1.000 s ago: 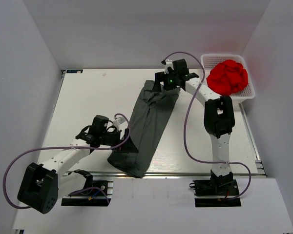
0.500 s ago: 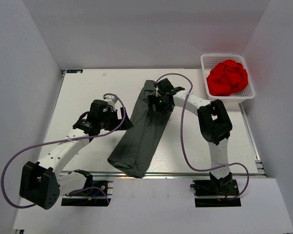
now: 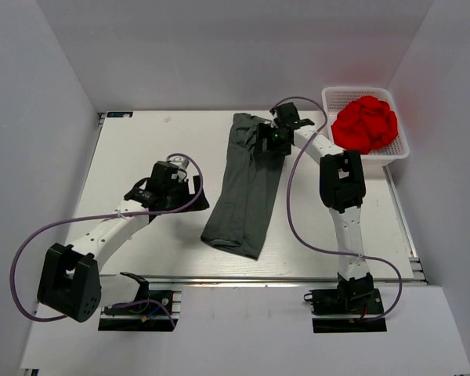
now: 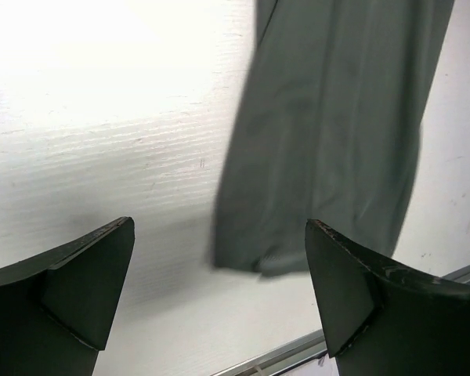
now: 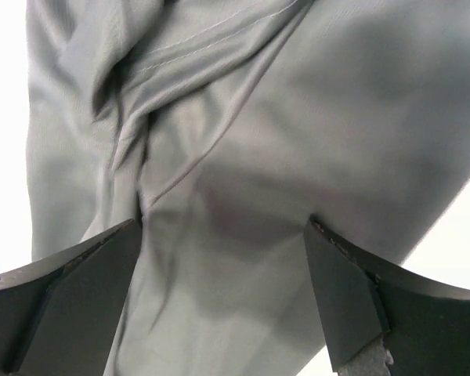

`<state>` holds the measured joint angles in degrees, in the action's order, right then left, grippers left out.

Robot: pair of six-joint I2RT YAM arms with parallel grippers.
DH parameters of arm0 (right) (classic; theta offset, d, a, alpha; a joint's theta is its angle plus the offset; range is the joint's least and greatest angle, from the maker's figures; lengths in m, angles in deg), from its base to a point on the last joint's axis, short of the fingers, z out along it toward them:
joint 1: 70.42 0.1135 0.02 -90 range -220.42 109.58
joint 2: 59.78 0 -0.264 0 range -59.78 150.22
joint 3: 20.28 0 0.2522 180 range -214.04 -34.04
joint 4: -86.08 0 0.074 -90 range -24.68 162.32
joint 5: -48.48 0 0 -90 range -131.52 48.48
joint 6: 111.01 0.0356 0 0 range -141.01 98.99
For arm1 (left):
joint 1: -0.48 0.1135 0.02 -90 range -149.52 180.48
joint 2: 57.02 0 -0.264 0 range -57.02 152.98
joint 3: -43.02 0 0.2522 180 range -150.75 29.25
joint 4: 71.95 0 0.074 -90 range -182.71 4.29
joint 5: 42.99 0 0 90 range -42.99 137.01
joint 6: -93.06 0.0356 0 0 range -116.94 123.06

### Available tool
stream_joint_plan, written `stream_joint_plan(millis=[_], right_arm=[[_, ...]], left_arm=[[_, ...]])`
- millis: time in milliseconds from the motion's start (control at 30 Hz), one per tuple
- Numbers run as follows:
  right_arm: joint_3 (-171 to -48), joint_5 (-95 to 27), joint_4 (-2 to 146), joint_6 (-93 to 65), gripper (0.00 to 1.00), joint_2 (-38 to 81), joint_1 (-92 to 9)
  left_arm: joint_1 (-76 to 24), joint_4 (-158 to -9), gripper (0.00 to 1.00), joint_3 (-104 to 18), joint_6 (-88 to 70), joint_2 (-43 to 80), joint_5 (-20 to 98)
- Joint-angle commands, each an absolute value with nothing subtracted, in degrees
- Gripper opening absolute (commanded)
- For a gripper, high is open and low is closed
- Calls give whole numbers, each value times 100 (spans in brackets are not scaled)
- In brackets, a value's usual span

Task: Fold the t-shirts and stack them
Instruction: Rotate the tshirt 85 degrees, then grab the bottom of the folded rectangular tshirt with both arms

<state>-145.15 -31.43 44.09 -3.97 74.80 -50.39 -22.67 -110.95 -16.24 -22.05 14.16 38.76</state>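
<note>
The t-shirt (image 3: 247,188) is a long folded strip from far edge toward near edge; I judge cross folds and stacking remain. Left gripper (image 4: 219,225) and right gripper (image 5: 223,223): fingers apart, empty

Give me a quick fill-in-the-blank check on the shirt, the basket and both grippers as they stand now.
1. The crumpled cloth in the white basket is ____ in colour.
2. In the top view, the right gripper is over the ____ end of the grey t-shirt.
3. The left gripper is over the table, on the ____ side of the t-shirt in the top view.
4. Neither gripper holds anything; the jaws of both stand ____.
Missing words: red; far; left; open.
</note>
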Motion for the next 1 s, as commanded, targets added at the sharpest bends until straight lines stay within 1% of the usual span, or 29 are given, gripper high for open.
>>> stream_joint_plan(millis=[0,33,67,167,200,233,267,300,333,367,433,467,533,567,633,767,900,967], right_arm=[[-15583,-2888,3834,-1245,90,8004,-5398],[-16073,-2869,3761,-1475,90,8031,-5372],[-16069,-2808,3751,-1616,90,7953,-5346],[-15149,-2563,4180,-1793,90,7067,-5267],[-14859,-2474,4460,-1758,90,6586,-5258],[-13864,-2317,4750,-1619,90,6051,-5258],[-13480,-2307,5040,-1548,90,5541,-5249],[-13111,-2341,5182,-1399,90,5275,-5240],[-12089,-2368,5384,-1224,90,5037,-5223],[-11766,-2385,5516,-1144,90,4356,-5197],[-10704,-2325,5570,-880,90,3982,-5153],[-10464,-2272,5536,-653,90,3493,-5109],[-9544,-2131,5518,-450,90,3095,-5117],[-9321,-2026,5561,-161,90,2979,-4943],[-8567,-1569,5544,-19,90,2627,-4811],[-7887,-1094,5352,263,90,2275,-4415],[-7386,-919,5437,640,90,2257,-4168],[-7158,-830,5631,694,90,2344,-4037]], left_arm=[[-2263,-10955,100,-1716,-2086,1452,3587],[-2263,-10901,100,-1715,-1989,1531,3489],[-2315,-10840,100,-1715,-1936,1584,3392],[-2377,-10708,100,-1662,-1883,1838,3172],[-2377,-10707,100,-1662,-1883,1891,3172],[-2447,-10655,100,-1662,-1883,1944,3172],[-2448,-10585,100,-1662,-1883,2005,3033],[-2526,-10471,100,-1558,-1831,2006,2909],[-2527,-10244,100,-1505,-1830,2006,2795],[-2588,-10154,100,-1452,-1830,2076,2620],[-2667,-10101,100,-1390,-1777,2199,2548],[-2746,-10101,100,-1390,-1699,2347,2548],[-2826,-10040,100,-1390,-1629,2497,2495],[-2904,-10039,100,-1390,-1550,2577,2425],[-2966,-10039,96,-1390,-1470,2700,2425],[-3080,-10145,88,-1276,-1470,2771,2626],[-3204,-10145,71,-986,-1531,2718,2749],[-3264,-10005,66,-863,-1610,2718,2803]])
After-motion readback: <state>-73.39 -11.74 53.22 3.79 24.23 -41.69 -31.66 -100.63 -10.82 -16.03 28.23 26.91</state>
